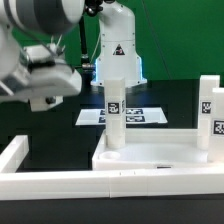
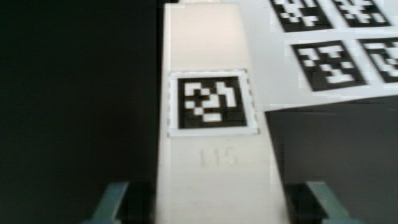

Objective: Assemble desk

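A white square-section leg (image 1: 115,114) is seen standing upright in a corner of the white tabletop panel (image 1: 160,157), a second leg (image 1: 209,112) at the panel's far side. In the wrist view the gripper (image 2: 214,196) is closed on another leg (image 2: 210,120), apparently clamped. The leg is judged light, rigid and smooth; its flat sides should be grasped.

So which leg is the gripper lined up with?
The separate leg at the exterior view's far left, away from the tabletop; the wrist view frames it inside the closed gripper.
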Robot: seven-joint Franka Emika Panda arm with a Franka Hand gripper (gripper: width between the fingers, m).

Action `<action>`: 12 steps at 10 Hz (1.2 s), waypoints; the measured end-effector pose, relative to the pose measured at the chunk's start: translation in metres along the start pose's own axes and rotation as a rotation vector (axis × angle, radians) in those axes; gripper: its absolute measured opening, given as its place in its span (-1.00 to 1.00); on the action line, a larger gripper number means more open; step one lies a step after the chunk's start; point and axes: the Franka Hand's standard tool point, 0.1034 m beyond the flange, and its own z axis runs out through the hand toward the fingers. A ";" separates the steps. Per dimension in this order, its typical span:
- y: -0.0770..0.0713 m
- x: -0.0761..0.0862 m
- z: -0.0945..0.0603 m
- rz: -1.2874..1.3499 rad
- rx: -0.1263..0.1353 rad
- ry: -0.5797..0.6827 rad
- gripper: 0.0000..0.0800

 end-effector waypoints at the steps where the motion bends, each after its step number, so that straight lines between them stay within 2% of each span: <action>1: -0.008 -0.011 -0.018 0.007 0.007 0.022 -0.28; 2: -0.006 -0.005 -0.018 0.007 0.001 0.053 -0.28; 3: -0.001 0.008 -0.023 0.007 -0.026 0.140 -0.28; 5: -0.003 0.004 -0.025 -0.001 -0.028 0.257 -0.28; 6: -0.005 0.008 -0.039 -0.005 -0.031 0.315 -0.28; 8: -0.024 0.006 -0.098 -0.013 0.023 0.520 -0.28; 9: -0.032 0.002 -0.118 -0.005 0.038 0.590 -0.28; 10: -0.035 0.001 -0.123 -0.003 0.034 0.625 -0.28; 11: -0.031 0.008 -0.126 -0.001 0.014 0.714 -0.28; 12: -0.029 0.008 -0.127 0.009 0.005 0.788 -0.28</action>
